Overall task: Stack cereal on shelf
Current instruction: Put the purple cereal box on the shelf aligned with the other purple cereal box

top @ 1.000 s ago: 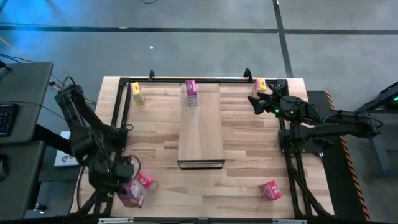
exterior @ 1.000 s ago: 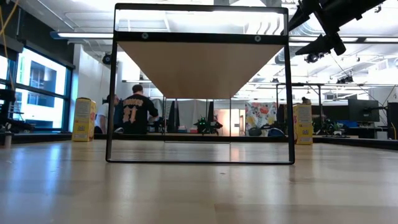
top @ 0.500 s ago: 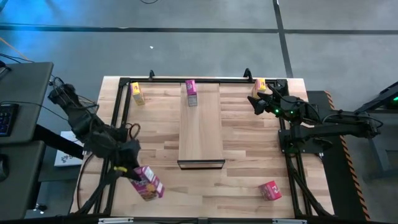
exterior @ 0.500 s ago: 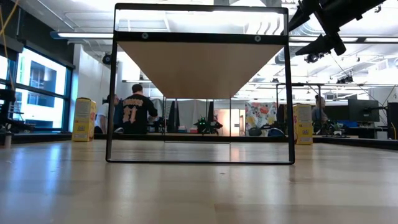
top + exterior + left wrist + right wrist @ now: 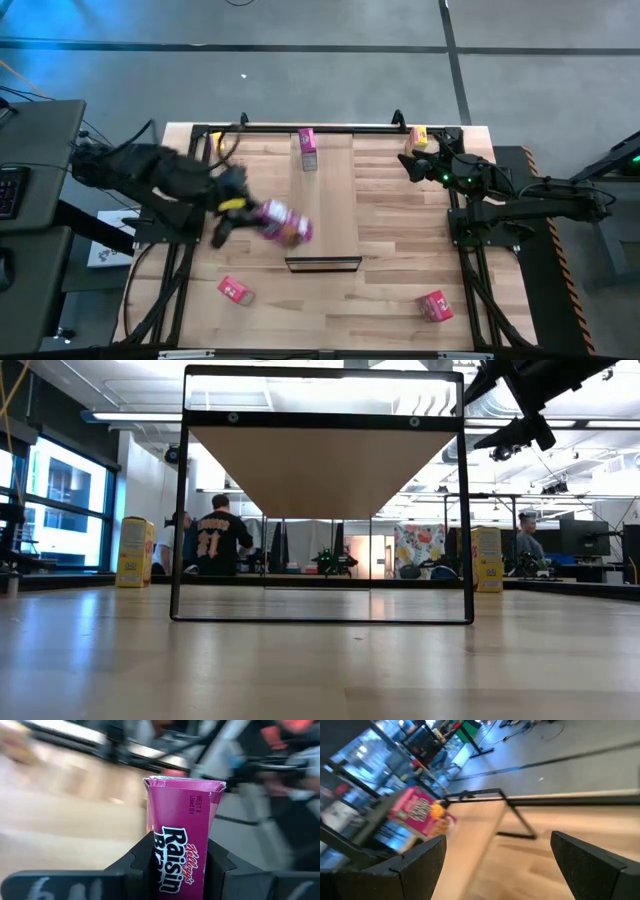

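Moved: left pincer (image 5: 262, 212) has swung up from the near-left corner of the table (image 5: 400, 290), hauling a magenta cereal box (image 5: 283, 223) with it. Red-pink box (image 5: 234, 291) stayed put down there.
Left pincer: clenched on that magenta box; the wrist view shows the fingers (image 5: 137, 862) squeezing both broad faces, top flap poking out past them.
Box now: hanging over the table just beside the shelf (image 5: 323, 205), at its left edge near the framed end.
Key relation: shelf sits to the right of the held box, and the plank's long axis runs front to back. Box looks tilted, so I'd guess it needs squaring up first.
Already up there: one magenta box (image 5: 307, 148) at the far end.
Right pincer (image 5: 412, 162): parked wide open by the far-right corner, next to a yellow box (image 5: 418, 137). Left arm is clearly nearer.
Others: yellow box far left (image 5: 220, 150), red-pink near right (image 5: 434, 305).
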Robot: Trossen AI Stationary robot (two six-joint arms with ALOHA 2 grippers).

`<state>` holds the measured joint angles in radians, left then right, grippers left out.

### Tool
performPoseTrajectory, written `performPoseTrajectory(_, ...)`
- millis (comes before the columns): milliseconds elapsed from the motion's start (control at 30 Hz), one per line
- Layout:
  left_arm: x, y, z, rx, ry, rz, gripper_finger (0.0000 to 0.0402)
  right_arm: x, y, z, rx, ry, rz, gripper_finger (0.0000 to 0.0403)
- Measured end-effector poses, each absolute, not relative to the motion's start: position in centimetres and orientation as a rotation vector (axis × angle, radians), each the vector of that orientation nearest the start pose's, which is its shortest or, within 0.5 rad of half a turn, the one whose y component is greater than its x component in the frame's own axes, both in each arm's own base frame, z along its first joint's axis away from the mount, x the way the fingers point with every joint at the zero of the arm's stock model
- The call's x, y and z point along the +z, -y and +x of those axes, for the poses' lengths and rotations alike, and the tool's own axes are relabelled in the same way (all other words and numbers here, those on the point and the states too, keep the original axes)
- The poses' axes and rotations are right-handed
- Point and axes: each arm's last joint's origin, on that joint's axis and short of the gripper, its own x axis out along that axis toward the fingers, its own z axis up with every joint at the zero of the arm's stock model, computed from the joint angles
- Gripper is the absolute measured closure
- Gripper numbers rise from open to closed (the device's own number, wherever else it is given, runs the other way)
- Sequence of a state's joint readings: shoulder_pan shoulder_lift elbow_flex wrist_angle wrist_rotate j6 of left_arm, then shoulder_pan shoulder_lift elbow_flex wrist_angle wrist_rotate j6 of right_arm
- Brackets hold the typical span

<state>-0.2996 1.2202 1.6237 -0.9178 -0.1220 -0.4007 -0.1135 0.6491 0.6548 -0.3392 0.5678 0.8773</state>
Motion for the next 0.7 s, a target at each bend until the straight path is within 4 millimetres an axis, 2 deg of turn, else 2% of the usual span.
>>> performPoseTrajectory(133, 45.4, 4.4, 24.2, 0.072, -0.554, -0.099, 0.0310, 30.3, 2.9, 14.3, -0.633, 0.049, 0.845, 0.0050)
performPoseTrajectory(300, 43.2, 3.0, 28.2, 0.141, -0.655, 0.057, 0.0310, 32.2, 2.6, 15.1, -0.422, 0.176, 0.858, 0.0050)
performPoseTrajectory(500, 40.1, 1.9, 31.5, 0.238, -0.783, 0.107, 0.0310, 33.8, 2.3, 16.2, -0.292, 0.318, 0.790, 0.0050)
performPoseTrajectory(700, 37.6, 1.0, 33.7, 0.278, -0.863, 0.091, 0.0309, 33.6, 2.3, 18.1, -0.259, 0.336, 0.786, 0.0050)
